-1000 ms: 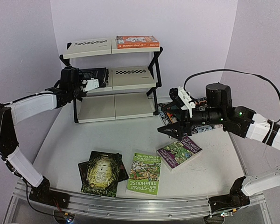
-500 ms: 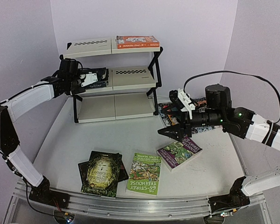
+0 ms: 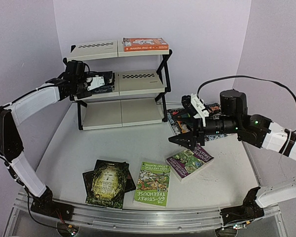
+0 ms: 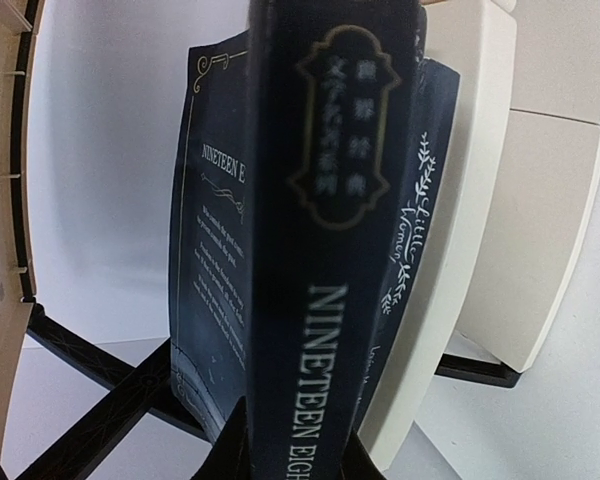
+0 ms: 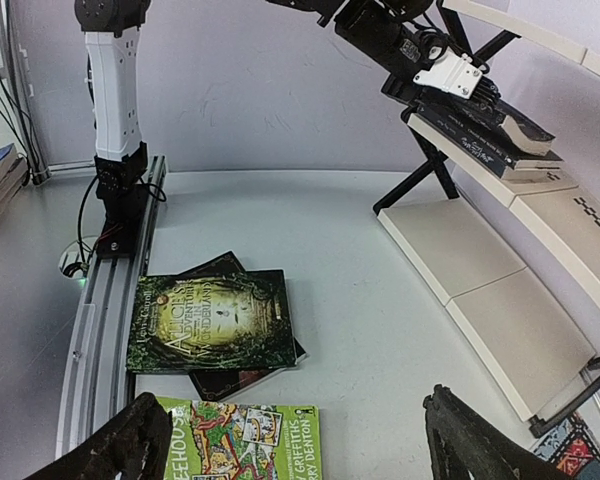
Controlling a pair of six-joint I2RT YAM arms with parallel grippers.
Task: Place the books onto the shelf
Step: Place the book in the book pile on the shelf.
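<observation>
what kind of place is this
Probably a robot lab test cell: left arm and right arm bolted to a metal rail at the table edge, plain lilac walls close around, a small shelf and paperbacks laid out as props.

Shelf (image 3: 140, 81): three tiers, upright at rear of bench (image 3: 138, 143). Orange book (image 3: 145, 44) flat on top tier, right. Dark blue book (image 4: 325, 300) on middle tier, left, atop another. Green book (image 3: 153, 183), purple book (image 3: 190, 161) and green-gold book (image 3: 107, 181) flat on the bench front, covers up.
</observation>
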